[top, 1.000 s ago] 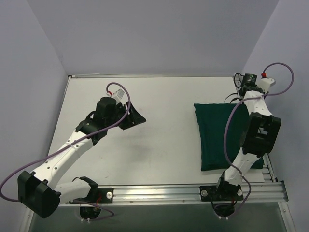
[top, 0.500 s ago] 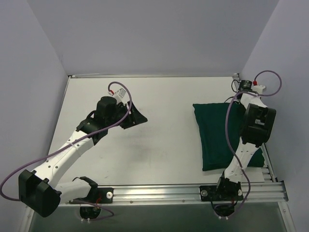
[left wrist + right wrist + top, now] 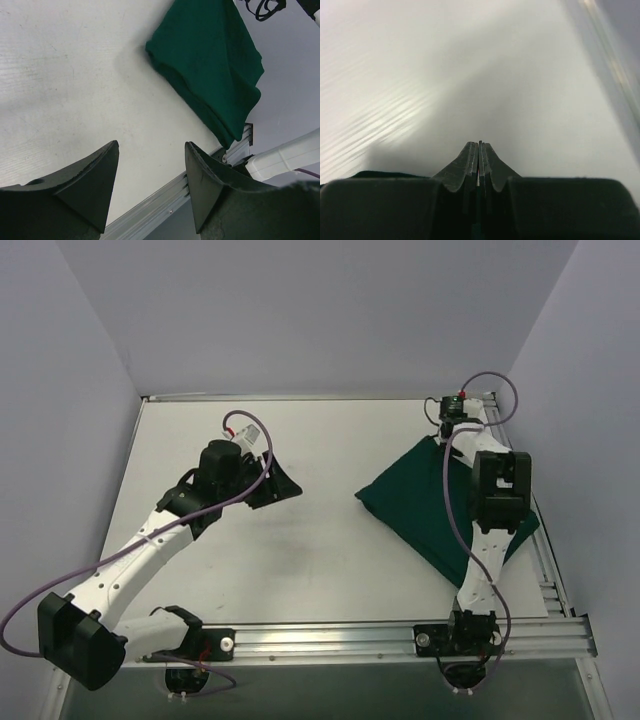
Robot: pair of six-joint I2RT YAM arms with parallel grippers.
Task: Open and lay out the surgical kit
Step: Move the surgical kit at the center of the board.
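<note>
White table (image 3: 330, 440), pale walls on three sides. Mostly bare on the left half and centre.

Dark green cloth bundle (image 3: 420, 505) on the right half of table, folded shut. Set at a slant: one corner pointing to the far right, one toward table centre, one reaching the right edge by the metal framing. Flat on the surface, a little puffed, soft creases along the near fold in the left wrist view (image 3: 210, 65).

Metal rail (image 3: 330, 640) along the near edge, both arm bases bolted to it.

Left arm (image 3: 150, 540) stretched diagonally up over the left half, purple cable looping beside it. Well apart from the cloth.

Right arm (image 3: 495, 490) reaching straight out over the bundle, wrist at the cloth's far corner.

Left gripper (image 3: 151, 150) above bare table, aimed toward the cloth. Jaws apart with a wide gap, nothing between them, table surface and the near metal rail visible through the gap.

Right gripper (image 3: 479, 145) at the far corner of the bundle, low and close to the table. Fingers (image 3: 469, 160) pressed flat together, no gap. Dark cloth edge just visible at lower left of the right wrist view. Cannot tell whether a fold of cloth is nipped between the tips.
</note>
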